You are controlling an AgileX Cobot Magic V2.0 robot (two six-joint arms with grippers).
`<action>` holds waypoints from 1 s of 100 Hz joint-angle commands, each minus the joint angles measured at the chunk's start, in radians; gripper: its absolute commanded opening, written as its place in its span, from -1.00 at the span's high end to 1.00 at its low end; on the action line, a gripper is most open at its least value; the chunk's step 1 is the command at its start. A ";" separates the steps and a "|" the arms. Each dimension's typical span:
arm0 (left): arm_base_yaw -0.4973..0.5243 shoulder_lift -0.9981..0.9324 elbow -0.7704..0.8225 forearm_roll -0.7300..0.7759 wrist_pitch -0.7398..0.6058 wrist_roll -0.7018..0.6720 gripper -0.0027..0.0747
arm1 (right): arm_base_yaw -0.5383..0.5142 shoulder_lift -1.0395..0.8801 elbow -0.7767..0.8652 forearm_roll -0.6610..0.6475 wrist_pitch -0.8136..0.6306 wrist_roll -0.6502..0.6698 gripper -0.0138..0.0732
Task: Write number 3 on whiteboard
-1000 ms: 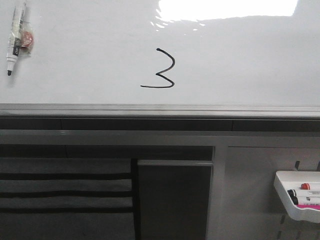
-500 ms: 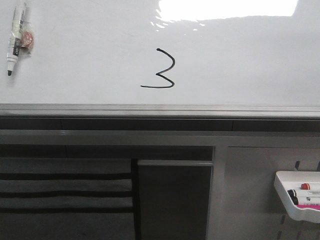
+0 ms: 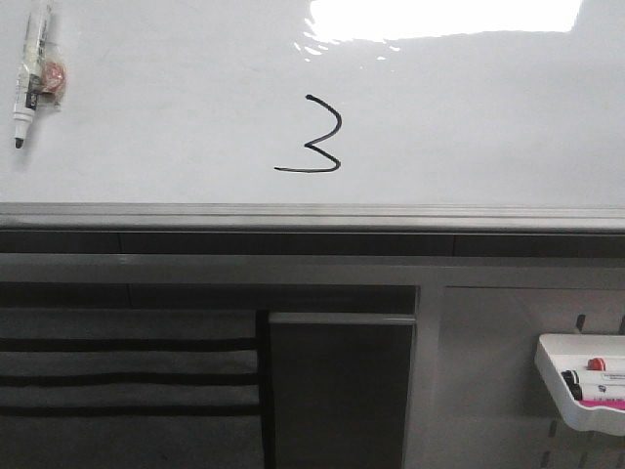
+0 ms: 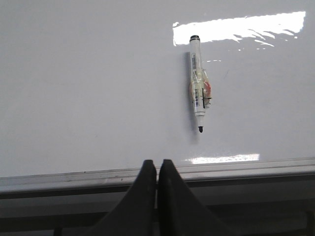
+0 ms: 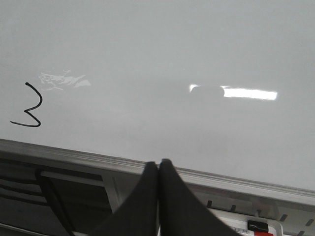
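Nothing has shifted since a second ago: your left gripper (image 4: 157, 169) and right gripper (image 5: 158, 169) sit pinched closed and empty, apparently finished, since the number 3 (image 3: 317, 137) is drawn mid-whiteboard (image 3: 469, 117) above its rail.

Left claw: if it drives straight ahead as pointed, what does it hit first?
Probably the whiteboard just above its bottom rail; the shut left claw aims there. The marker sits off-line. Depth unclear.

whiteboard (image 3: 469, 117): 1 | number 3 (image 3: 317, 137): 1 | hung marker (image 3: 31, 73): 1 | marker tray (image 3: 557, 376): 1 (markers inside)
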 commanded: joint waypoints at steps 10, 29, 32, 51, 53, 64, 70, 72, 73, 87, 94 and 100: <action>0.000 -0.028 0.008 0.005 -0.152 -0.034 0.98 | -0.005 0.000 -0.022 0.001 -0.077 -0.005 0.84; 0.000 -0.028 0.008 0.005 -0.152 -0.034 0.98 | -0.005 0.000 -0.022 0.001 -0.077 -0.005 0.84; 0.000 -0.028 0.008 0.005 -0.152 -0.034 0.98 | -0.005 0.000 -0.022 0.001 -0.077 -0.005 0.84; 0.000 -0.027 0.008 0.005 -0.152 -0.034 0.98 | -0.005 0.000 -0.022 0.001 -0.077 -0.005 0.84; 0.000 -0.027 0.008 0.005 -0.152 -0.034 0.98 | -0.005 0.000 -0.022 0.001 -0.077 -0.005 0.84; 0.000 -0.027 0.008 0.005 -0.152 -0.034 0.98 | -0.005 0.000 -0.022 0.001 -0.077 -0.005 0.84; 0.000 -0.027 0.008 0.005 -0.152 -0.034 0.98 | -0.005 0.000 -0.022 0.001 -0.077 -0.005 0.84; 0.000 -0.027 0.008 0.005 -0.152 -0.034 0.98 | -0.005 0.000 -0.022 0.001 -0.077 -0.005 0.84; 0.000 -0.027 0.008 0.005 -0.152 -0.034 0.98 | -0.005 0.000 -0.022 0.001 -0.077 -0.005 0.84; 0.000 -0.027 0.008 0.005 -0.152 -0.034 0.98 | -0.003 -0.026 -0.017 0.001 -0.077 -0.005 0.84; 0.000 -0.027 0.008 0.005 -0.152 -0.034 0.98 | -0.003 -0.067 0.002 -0.005 -0.089 -0.005 0.84; 0.000 -0.027 0.008 0.005 -0.152 -0.034 0.98 | -0.011 -0.110 0.051 -0.010 -0.152 0.000 0.84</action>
